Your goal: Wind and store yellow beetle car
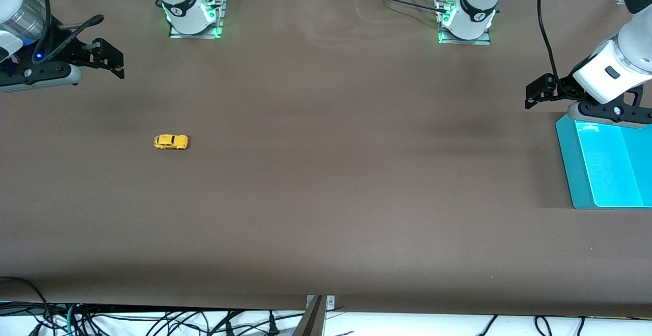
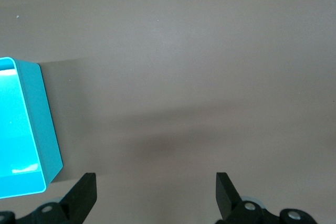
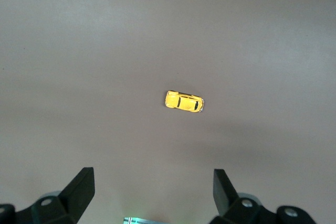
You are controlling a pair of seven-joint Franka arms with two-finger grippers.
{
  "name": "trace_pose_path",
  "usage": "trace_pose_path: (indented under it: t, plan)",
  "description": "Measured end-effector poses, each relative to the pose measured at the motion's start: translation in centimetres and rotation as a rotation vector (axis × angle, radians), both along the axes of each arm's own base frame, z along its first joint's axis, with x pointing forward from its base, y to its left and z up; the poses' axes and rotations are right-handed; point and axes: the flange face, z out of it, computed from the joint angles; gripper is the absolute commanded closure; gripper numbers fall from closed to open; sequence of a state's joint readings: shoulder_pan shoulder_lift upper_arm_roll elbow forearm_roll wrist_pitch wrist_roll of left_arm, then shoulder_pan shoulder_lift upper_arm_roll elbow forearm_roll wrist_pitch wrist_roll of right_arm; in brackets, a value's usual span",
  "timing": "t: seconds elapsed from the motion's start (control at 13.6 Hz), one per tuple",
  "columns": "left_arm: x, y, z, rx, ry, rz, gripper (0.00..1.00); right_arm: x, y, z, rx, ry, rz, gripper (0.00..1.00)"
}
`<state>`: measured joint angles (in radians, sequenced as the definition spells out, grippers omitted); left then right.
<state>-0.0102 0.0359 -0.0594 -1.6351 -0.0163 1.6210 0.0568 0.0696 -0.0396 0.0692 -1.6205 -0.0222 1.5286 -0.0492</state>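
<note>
A wide brown worktop [image 1: 326, 183] stretched between two robot arms, almost bare. The yellow beetle car [image 1: 171, 142] sat on its wheels toward the right arm's end of the worktop, lying lengthwise along it, with nothing touching it. In the right wrist view the yellow beetle car [image 3: 184, 101] showed as a small bright shape on plain brown.

The right tool [image 1: 104, 61] hung in the air at that end of the worktop, its two dark fingers spread wide and holding nothing. It was well apart from the car.

The left tool [image 1: 541, 91] hung high above and to the side of a turquoise bin [image 1: 568, 163] at the left arm's end of the worktop. Its fingers were spread wide too, and empty. That arm appeared to be waiting. The bin looked empty in the part I could see, and the turquoise bin [image 2: 47, 129] also showed at the edge of the left wrist view.

By my judgement nothing of the task was done yet: the car was neither wound nor stored.

Several things could go wrong from here. The car was tiny beside the fingers, so a slightly off-centre close could pinch one end and flick it away. On free wheels it could roll from a nudge. The bin stood well apart, so a weak grip might drop it on the way.
</note>
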Motion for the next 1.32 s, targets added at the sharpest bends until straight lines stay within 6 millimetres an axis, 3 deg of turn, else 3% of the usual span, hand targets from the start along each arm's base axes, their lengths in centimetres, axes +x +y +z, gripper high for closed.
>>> trace_pose_path:
  t: [1.32]
  plan:
    - [0.27, 0.30, -0.06, -0.001, -0.012, 0.001, 0.00, -0.30, -0.02, 0.48, 0.000, -0.007, 0.000, 0.00]
